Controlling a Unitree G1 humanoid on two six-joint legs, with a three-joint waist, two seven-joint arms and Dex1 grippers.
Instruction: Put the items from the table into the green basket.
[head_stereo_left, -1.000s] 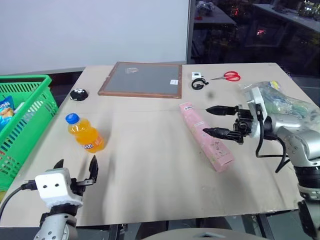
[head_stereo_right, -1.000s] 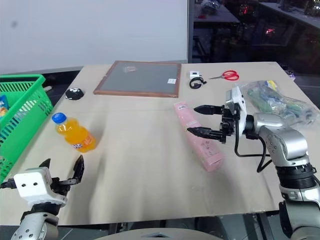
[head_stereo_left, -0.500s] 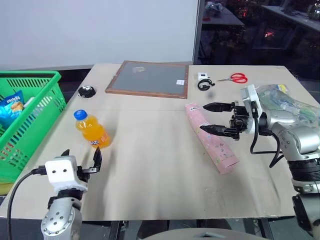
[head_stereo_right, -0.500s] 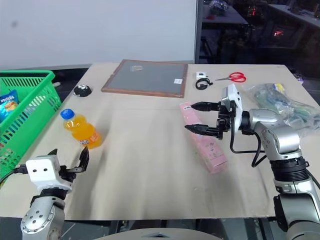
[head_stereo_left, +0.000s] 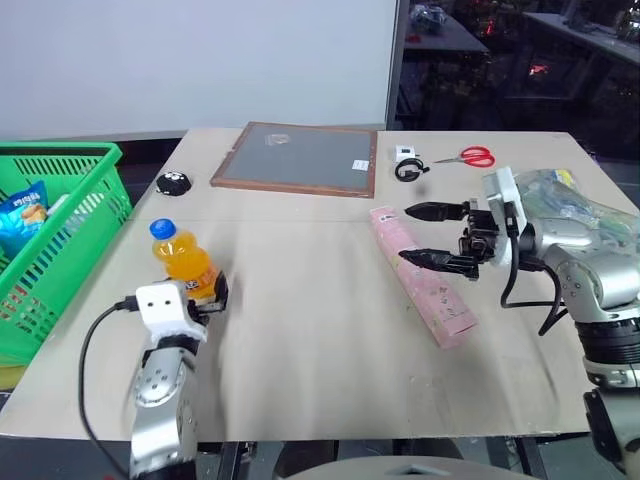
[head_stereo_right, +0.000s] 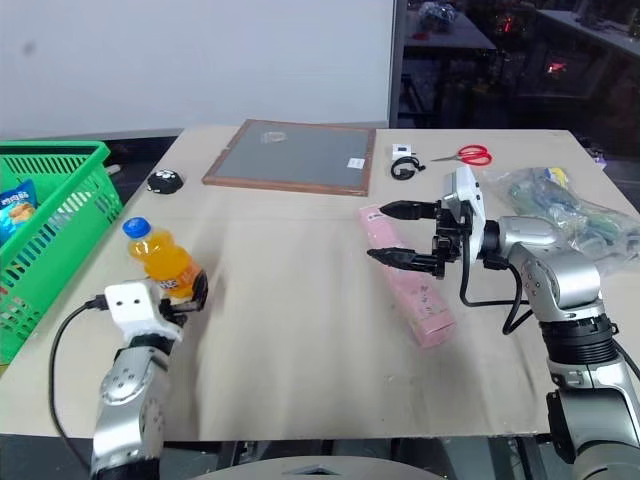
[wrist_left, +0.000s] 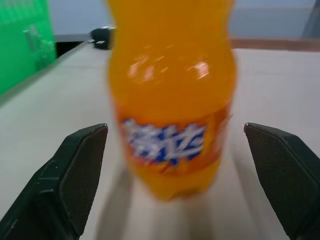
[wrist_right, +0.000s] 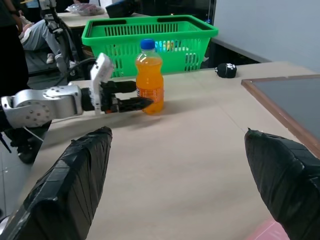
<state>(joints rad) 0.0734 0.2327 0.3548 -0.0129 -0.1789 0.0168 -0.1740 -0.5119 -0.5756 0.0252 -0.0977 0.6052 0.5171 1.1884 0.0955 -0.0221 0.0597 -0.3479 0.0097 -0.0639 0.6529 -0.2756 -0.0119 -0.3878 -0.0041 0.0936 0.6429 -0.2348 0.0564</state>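
Note:
A small orange-drink bottle (head_stereo_left: 180, 262) with a blue cap stands upright on the table (head_stereo_left: 300, 350), near the left edge. My left gripper (head_stereo_left: 205, 293) is level at the bottle's base and open. Its fingers (wrist_left: 82, 165) flank the bottle's (wrist_left: 172, 100) lower half without closing on it. A long pink carton (head_stereo_left: 420, 290) lies flat right of centre. My right gripper (head_stereo_left: 405, 233) hovers open well above the carton, pointing left, holding nothing. The green basket (head_stereo_left: 60, 152) stands off the table's left edge.
A blue snack packet (head_stereo_left: 22, 205) lies in the basket. At the back are a framed grey board (head_stereo_left: 298, 158), a small black object (head_stereo_left: 172, 182), red scissors (head_stereo_left: 465, 156) and a small white-and-black item (head_stereo_left: 402, 165). A clear bag of goods (head_stereo_left: 575, 205) sits at far right.
My left gripper has moved forward across the table until its open fingers stand either side of the bottle. The right gripper has stayed over the carton. The camera shifted slightly.

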